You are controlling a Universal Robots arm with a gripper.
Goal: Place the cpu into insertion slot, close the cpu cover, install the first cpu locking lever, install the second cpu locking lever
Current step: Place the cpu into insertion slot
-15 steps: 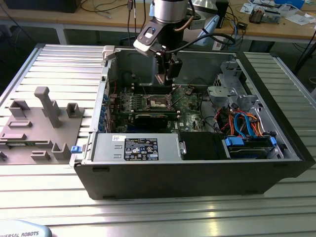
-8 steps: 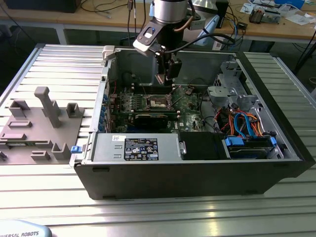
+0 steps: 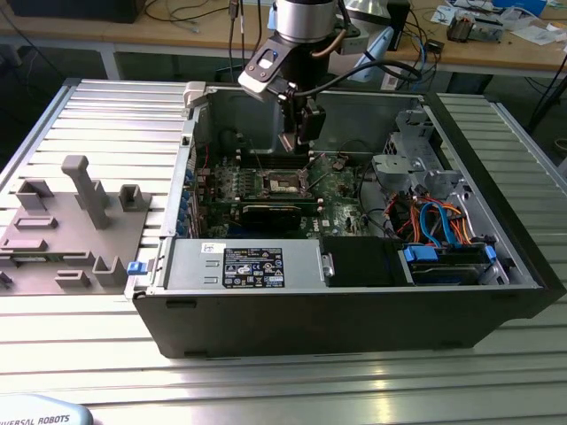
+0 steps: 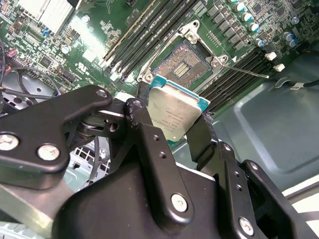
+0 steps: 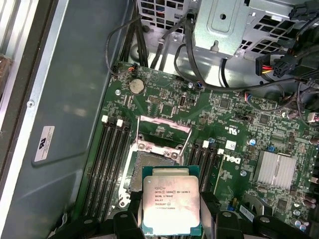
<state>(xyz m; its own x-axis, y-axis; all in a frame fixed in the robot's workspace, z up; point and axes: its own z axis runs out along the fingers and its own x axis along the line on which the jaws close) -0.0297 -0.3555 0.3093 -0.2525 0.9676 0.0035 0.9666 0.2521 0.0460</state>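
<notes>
Ribbed metal table (image 3: 266, 390), cluttered wooden bench (image 3: 514, 57)

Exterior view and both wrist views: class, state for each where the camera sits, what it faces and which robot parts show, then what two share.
Exterior view: off the arm, looking down into the open computer case; arm and gripper show.
Second wrist view: on the arm, looking past the fingers at the insertion slot.
First wrist view: on the arm, facing the motherboard; the fingers show.
Both wrist views share the gripped cpu.
</notes>
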